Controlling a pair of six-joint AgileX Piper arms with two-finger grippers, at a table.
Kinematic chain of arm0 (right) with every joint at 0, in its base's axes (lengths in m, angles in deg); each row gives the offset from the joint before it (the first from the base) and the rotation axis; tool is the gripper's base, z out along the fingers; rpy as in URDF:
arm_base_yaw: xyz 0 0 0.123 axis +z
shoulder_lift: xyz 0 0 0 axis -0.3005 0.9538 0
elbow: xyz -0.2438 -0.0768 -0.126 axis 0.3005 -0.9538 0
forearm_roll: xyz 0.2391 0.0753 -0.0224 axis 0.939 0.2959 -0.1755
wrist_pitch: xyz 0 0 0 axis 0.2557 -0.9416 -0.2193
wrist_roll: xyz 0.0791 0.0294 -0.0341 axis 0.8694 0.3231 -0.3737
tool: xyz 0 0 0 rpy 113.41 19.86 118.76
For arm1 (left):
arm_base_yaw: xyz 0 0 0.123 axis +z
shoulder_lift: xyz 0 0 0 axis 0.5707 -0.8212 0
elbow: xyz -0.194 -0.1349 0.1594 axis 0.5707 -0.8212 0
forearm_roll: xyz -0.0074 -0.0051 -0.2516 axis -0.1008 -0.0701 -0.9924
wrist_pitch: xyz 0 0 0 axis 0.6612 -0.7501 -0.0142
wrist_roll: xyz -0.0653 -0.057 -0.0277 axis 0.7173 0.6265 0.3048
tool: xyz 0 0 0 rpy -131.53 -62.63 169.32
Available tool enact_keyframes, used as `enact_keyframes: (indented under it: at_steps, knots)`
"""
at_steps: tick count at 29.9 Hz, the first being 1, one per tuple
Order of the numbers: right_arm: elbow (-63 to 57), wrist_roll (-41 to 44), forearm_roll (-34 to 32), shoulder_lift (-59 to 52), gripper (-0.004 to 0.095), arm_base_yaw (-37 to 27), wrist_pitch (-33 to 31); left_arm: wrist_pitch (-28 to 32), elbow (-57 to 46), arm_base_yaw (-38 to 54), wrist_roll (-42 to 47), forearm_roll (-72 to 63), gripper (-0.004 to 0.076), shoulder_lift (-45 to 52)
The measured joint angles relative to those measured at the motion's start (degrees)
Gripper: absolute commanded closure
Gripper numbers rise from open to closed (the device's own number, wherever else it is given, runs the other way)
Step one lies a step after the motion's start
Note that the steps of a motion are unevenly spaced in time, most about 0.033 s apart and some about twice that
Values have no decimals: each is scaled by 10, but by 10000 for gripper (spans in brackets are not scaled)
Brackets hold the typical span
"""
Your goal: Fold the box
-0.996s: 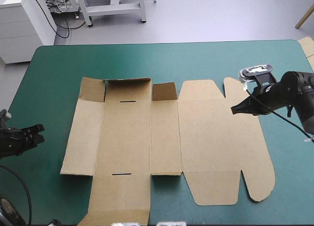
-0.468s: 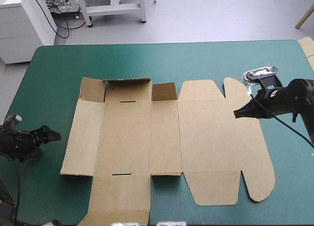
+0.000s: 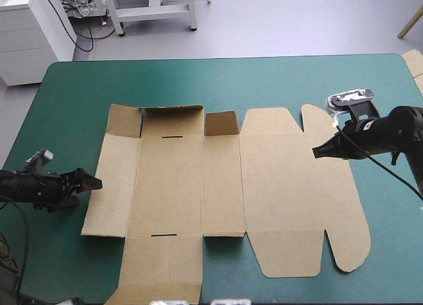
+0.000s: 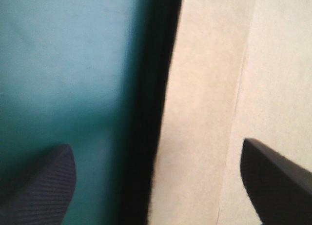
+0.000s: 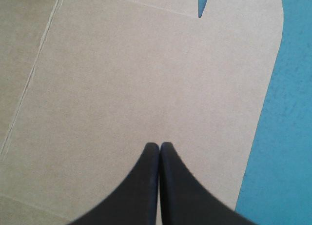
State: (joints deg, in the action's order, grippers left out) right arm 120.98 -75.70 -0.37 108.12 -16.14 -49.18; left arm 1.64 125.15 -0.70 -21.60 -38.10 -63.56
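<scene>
The box (image 3: 218,192) is lying spread out mid-table (image 3: 264,80), nearly all flat (only the small flaps (image 3: 221,123) at its far edge are standing up a little). The left gripper (image 3: 96,183) is straddling the box's left edge, fingers parted. The right gripper (image 3: 316,151) is hovering over the right panel, fingers pressed together, gripping nothing. Folding seems barely begun: every wall is waiting to be raised and tucked.
</scene>
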Motion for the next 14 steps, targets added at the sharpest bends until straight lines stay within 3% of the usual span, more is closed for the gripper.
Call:
enact_keyframes:
  at_steps: [14]
  knots:
    - [0,0,0,0,928,0,0,-34,0,-124,-1,9,69,-2]
